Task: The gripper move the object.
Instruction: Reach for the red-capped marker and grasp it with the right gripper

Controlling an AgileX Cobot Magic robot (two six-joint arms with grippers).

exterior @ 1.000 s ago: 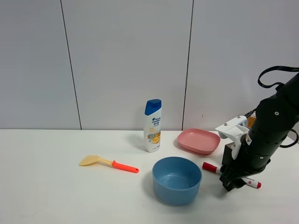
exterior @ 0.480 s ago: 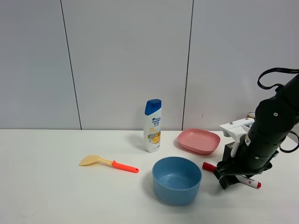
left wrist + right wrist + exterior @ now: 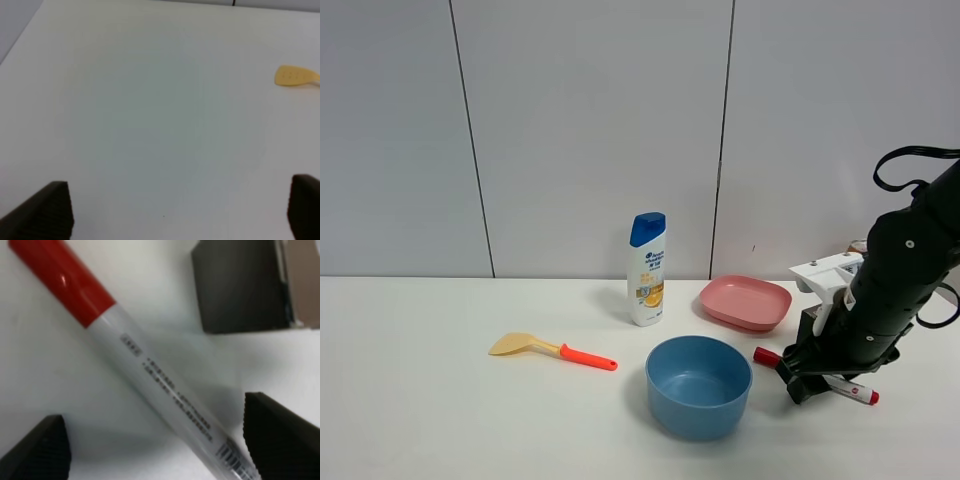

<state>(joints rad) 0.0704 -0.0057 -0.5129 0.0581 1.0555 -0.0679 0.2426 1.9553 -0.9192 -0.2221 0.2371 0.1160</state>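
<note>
The marker (image 3: pixel 767 356) lies flat on the white table at the right, red cap towards the blue bowl and red tail end to the right. My right gripper (image 3: pixel 801 386) is down over its middle and hides the barrel there. In the right wrist view the marker (image 3: pixel 150 375) runs slantwise between the two dark fingertips (image 3: pixel 35 452), which stand apart on either side of it; the right gripper (image 3: pixel 157 445) is open. My left gripper (image 3: pixel 180 210) is open and empty over bare table and is out of the exterior view.
A blue bowl (image 3: pixel 698 386) stands just left of the marker. A pink dish (image 3: pixel 745 301) and a shampoo bottle (image 3: pixel 647 269) stand behind. A beige spatula (image 3: pixel 552 349) lies to the left. A dark box (image 3: pixel 240 285) sits close behind the marker.
My right gripper has turned during the last second. In the last half second it has barely moved. The marker has stayed in place.
</note>
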